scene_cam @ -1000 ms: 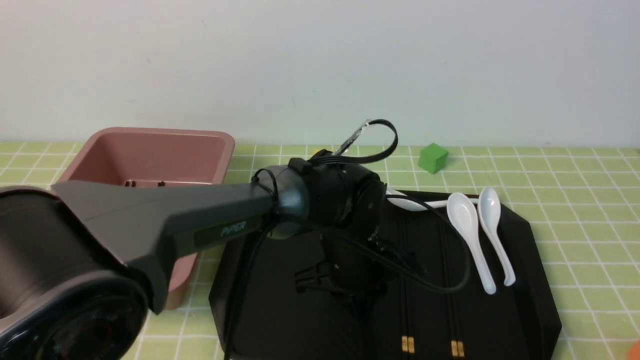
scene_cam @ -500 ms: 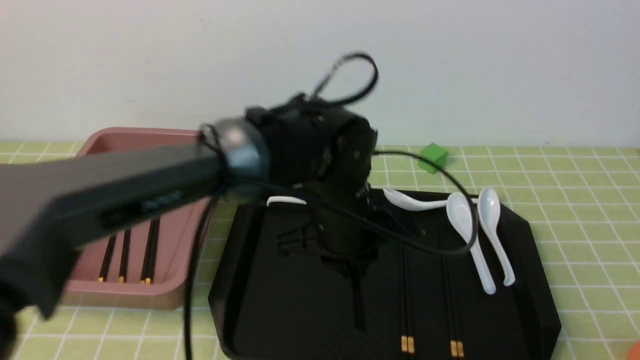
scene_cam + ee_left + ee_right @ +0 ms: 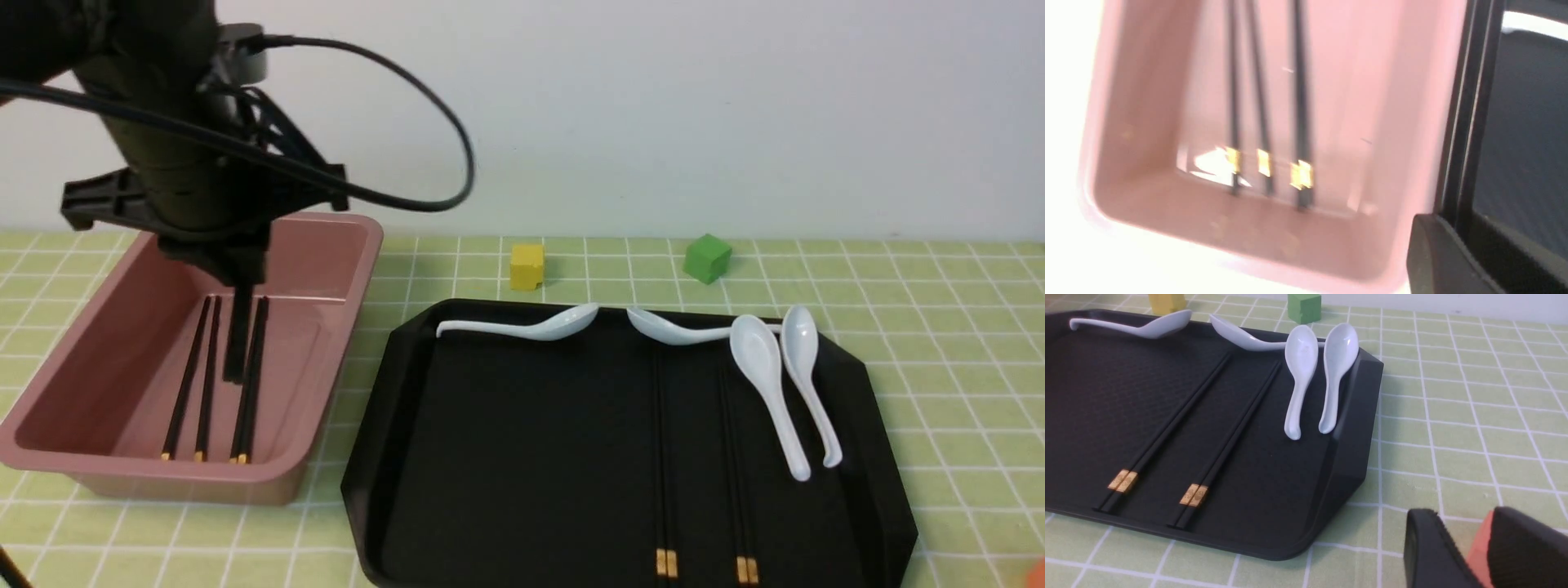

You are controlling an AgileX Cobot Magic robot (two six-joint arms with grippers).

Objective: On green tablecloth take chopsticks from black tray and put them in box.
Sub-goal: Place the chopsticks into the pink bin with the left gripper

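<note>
On the green tablecloth [image 3: 939,343] lies the black tray [image 3: 506,457] with two chopstick pairs [image 3: 663,457] [image 3: 735,457], gold ends toward me. They also show in the right wrist view [image 3: 1167,428] [image 3: 1233,420]. The pink box [image 3: 106,343] stands left of the tray, with several chopsticks [image 3: 196,384] lying inside, also visible in the left wrist view [image 3: 1261,102]. My left gripper [image 3: 239,294] hangs over the box, shut on one chopstick pair [image 3: 237,351] [image 3: 1466,102], which runs out from the jaws. My right gripper [image 3: 1464,522] is open low over the cloth, right of the tray.
Several white spoons [image 3: 767,384] lie along the tray's far and right side. A yellow cube [image 3: 526,266] and a green cube [image 3: 707,257] sit behind the tray. An orange thing [image 3: 1478,547] lies by the right gripper's fingers, and shows at the front view's corner [image 3: 1037,572].
My left arm has swung from over the tray's middle to the left and up, carrying the chopstick pair over the box. The tray's other chopsticks and the spoons have not moved.
</note>
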